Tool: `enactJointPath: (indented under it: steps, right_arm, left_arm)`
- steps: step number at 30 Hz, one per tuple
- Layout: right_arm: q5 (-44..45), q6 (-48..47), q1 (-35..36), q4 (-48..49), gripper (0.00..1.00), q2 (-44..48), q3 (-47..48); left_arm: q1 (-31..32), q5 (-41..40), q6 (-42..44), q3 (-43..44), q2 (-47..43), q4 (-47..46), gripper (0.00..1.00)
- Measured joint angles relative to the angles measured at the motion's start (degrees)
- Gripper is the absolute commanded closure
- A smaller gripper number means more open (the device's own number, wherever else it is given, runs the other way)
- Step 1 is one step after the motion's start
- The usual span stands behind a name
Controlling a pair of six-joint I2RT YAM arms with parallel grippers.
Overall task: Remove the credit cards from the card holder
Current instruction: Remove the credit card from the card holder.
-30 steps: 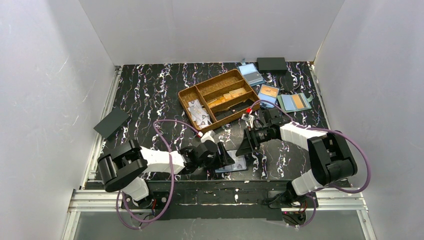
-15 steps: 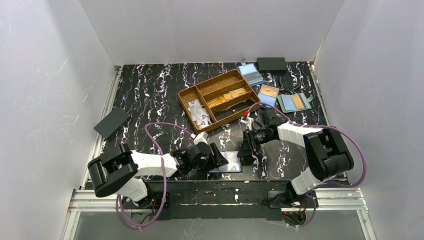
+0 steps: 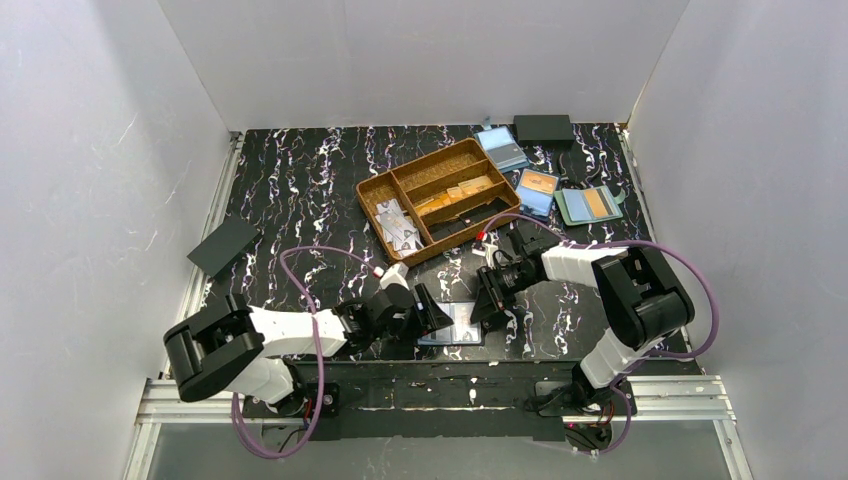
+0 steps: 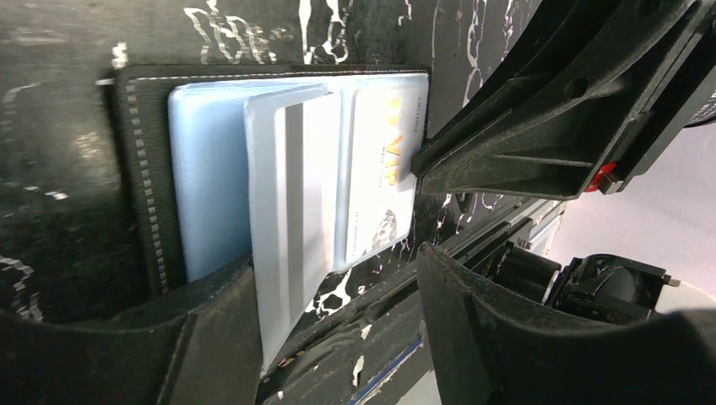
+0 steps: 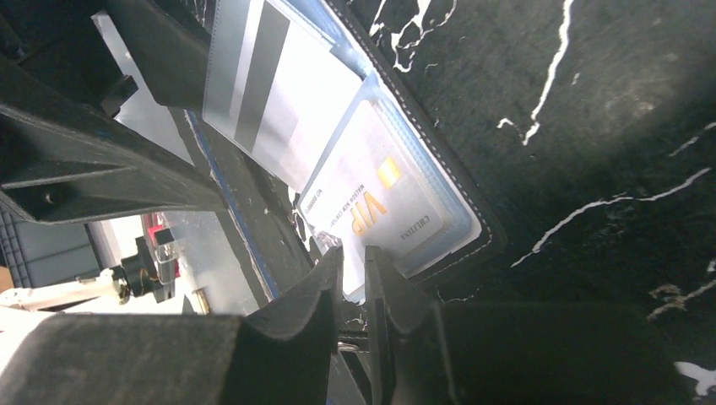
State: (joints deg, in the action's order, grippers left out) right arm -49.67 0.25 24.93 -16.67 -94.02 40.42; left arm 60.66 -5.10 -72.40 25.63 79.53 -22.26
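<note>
Since a second ago the right gripper has come down to the card holder (image 4: 139, 169), and the right jaws have narrowed. It lies open on the near side of the wooden tray (image 3: 437, 198), well apart from it. Both credit cards are still inside. The striped card (image 4: 291, 219) juts out between the spread jaws of the left gripper (image 4: 333, 261). The right gripper (image 5: 353, 253) is pinched almost closed at the edge of the VIP card (image 5: 384, 207); we cannot tell whether it grips.

Risk: the holder may not be pinned, so a pull may drag it along whole. The contact line is hidden behind the fingers.
</note>
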Motion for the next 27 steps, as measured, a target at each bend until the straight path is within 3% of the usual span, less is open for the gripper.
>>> enactJointPath:
  steps: [5, 11, 15, 20, 24, 27]
  right_arm:
    - [1.7, 2.6, 0.2, 0.0, 0.75, -0.2, 0.7]
    - [2.2, 3.9, 0.2, 0.0, 0.75, -0.2, 0.7]
    - [2.2, 4.1, 0.2, 0.0, 0.75, -0.2, 0.7]
    - [2.0, 3.9, 0.2, 0.0, 0.74, -0.2, 0.8]
    - [1.2, 1.5, 0.2, -1.0, 0.7, -0.2, 1.3]
    - [-0.7, -2.1, -0.2, -1.8, 0.6, 0.0, 1.9]
  left_arm:
    - [-1.8, 0.1, 0.0, -3.1, -4.2, 0.3, 0.41]
    - [-3.8, 0.9, 0.3, -5.2, -6.7, -0.1, 0.54]
    - [-4.8, 2.2, 0.7, -6.2, -6.6, -1.1, 0.69]
    - [-5.6, 3.9, 1.3, -6.4, -4.4, -4.6, 1.0]
    - [-6.2, 5.7, 2.3, -6.4, -2.4, -8.2, 1.0]
    - [-6.8, 7.0, 2.8, -7.2, -1.5, -12.3, 1.0]
